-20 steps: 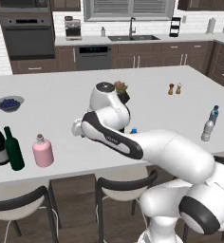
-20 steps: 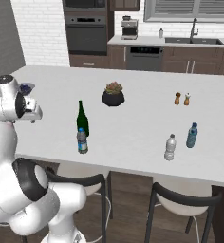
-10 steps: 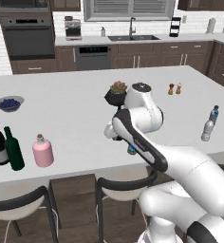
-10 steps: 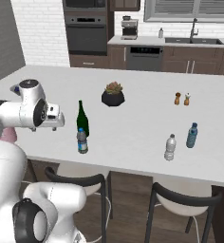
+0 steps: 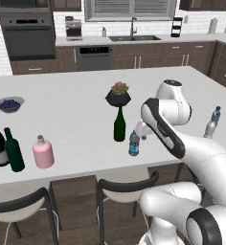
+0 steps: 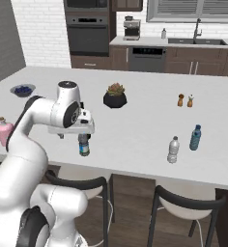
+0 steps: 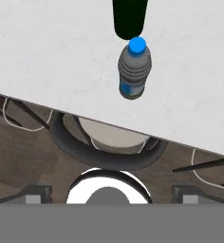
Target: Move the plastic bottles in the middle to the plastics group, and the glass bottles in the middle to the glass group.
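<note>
Since a second ago your arm has swung from the left end of the island (image 5: pixel 76 91) to the middle of its front edge, and the pink bottle (image 5: pixel 43 152) now stands uncovered beside the two dark glass bottles (image 5: pixel 5 148). You see the arm bent low, wrist down, gripper (image 6: pixel 76 131) hanging wide open and empty just above the small water bottle (image 5: pixel 133 142), which stands upright just beside the slim green wine bottle (image 5: pixel 119 125).
</note>
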Robot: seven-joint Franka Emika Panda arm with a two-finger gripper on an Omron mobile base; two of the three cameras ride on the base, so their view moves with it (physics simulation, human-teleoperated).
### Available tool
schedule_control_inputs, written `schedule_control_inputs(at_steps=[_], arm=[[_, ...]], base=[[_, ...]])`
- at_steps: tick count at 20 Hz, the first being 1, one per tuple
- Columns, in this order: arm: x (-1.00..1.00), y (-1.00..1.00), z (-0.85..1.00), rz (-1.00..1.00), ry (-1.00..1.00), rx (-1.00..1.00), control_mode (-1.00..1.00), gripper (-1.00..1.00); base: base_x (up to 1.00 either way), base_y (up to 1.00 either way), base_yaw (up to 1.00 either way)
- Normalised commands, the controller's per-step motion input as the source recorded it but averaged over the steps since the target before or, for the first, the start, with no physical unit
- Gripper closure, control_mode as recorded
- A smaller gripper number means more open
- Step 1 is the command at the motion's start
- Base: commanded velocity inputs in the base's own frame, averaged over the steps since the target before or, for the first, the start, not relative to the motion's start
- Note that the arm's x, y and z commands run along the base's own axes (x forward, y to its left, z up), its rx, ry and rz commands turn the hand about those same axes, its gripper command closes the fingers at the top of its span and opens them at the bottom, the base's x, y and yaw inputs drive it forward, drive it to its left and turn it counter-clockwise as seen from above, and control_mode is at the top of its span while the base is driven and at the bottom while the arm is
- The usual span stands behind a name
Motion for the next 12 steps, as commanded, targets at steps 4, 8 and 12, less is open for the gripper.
schedule_control_inputs(at_steps=[4,8,12], arm=[[0.55,-0.25,-0.31,0.0,0.04,-0.23,-1.0,-1.0],[0.5,0.0,-0.23,0.0,0.01,-0.16,-1.0,-1.0],[0.49,0.02,-0.43,0.0,-0.01,0.0,-1.0,-1.0]], base=[[0.0,0.0,0.0],[0.0,0.0,0.0],[0.0,0.0,0.0]])
